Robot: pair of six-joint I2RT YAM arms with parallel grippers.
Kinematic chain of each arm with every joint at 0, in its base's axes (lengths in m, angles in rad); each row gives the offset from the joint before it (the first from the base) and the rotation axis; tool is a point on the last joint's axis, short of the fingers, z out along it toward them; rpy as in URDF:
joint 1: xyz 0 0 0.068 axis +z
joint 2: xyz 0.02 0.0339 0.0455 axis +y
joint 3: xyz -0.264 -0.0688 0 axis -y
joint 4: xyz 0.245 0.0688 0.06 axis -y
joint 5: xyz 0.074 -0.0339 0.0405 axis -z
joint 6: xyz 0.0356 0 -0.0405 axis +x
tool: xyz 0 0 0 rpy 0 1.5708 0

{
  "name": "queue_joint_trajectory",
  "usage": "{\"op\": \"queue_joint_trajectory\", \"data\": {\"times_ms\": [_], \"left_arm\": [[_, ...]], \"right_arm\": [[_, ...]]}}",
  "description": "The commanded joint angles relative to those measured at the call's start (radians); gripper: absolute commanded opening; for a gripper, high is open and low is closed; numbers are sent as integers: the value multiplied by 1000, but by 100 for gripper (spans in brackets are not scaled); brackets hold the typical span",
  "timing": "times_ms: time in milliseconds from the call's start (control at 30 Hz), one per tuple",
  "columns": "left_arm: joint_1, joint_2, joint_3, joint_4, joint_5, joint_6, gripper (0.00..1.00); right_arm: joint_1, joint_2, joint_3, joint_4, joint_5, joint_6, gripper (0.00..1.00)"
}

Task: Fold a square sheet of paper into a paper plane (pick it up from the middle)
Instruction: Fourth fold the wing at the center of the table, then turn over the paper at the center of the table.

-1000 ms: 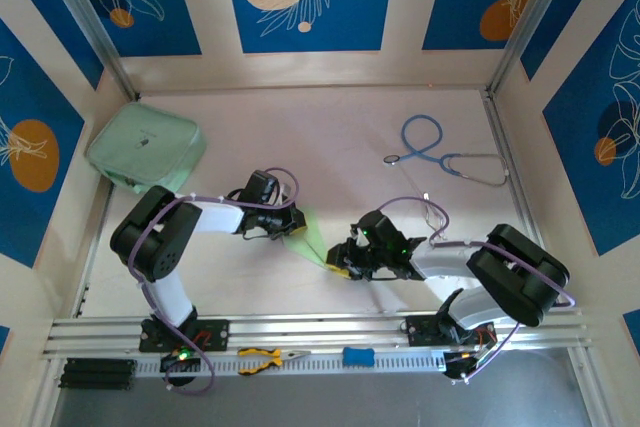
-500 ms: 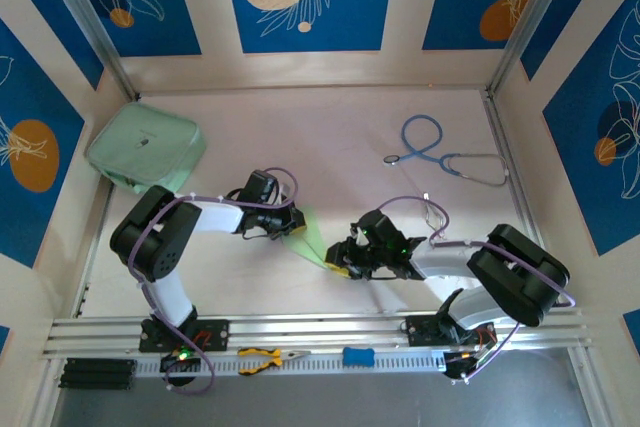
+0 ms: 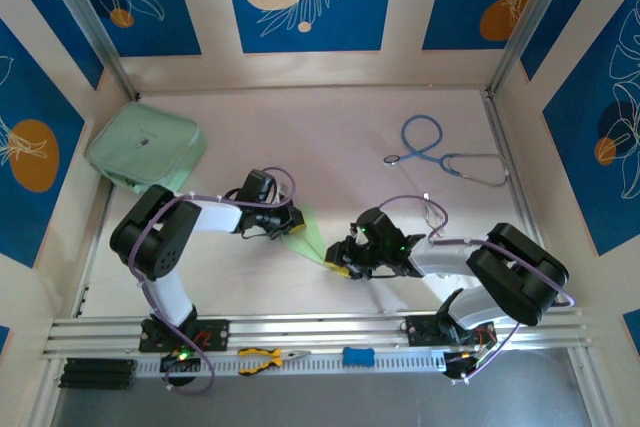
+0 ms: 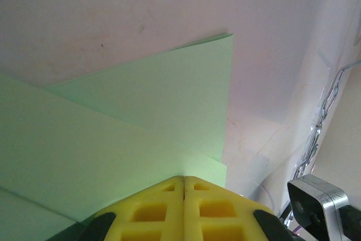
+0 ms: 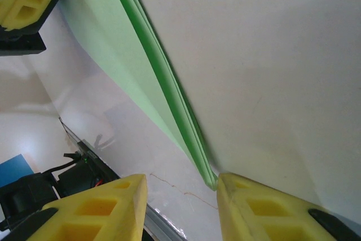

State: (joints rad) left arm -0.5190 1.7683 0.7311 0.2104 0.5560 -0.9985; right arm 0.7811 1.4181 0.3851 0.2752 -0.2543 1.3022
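Observation:
The light-green paper [image 3: 312, 238] lies folded into a long narrow wedge on the table between the two arms, partly formed toward a paper plane. My left gripper [image 3: 292, 223] is shut. In the left wrist view its yellow tips [image 4: 184, 180] rest on the paper's [image 4: 141, 111] layered flaps, and I cannot tell whether any paper is pinched. My right gripper [image 3: 338, 265] stands open at the wedge's pointed end. In the right wrist view the stacked green edges [image 5: 121, 43] run down to a tip that touches the inside of the right finger [image 5: 237, 196]. The gripper's gap [image 5: 180, 187] holds nothing else.
A thick mint-green pouch [image 3: 146, 147] sits at the back left. A blue stethoscope [image 3: 440, 152] lies at the back right. Yellow-handled pliers [image 3: 265, 357] and a small blue object [image 3: 358, 356] rest on the rail at the near edge. Patterned walls enclose the table.
Almost nothing has moved. The right gripper's jaws have spread slightly. Both arms and the paper keep their places.

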Motion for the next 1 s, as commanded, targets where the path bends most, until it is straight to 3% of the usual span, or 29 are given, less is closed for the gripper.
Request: {"op": "queue_joint_trajectory", "data": {"times_ms": [0,500,967], "left_arm": [[13,3,-22,5,12,-19,6],[17,-17,-16,-10,9,-9,7],[17,-13,-18,11,22,-16,7]], "right_arm": [[-2,37,28,-33,-9,13,39],[-5,37,59,4,12,-13,39],[-35,60,49,149,-29,-87,43]]}}
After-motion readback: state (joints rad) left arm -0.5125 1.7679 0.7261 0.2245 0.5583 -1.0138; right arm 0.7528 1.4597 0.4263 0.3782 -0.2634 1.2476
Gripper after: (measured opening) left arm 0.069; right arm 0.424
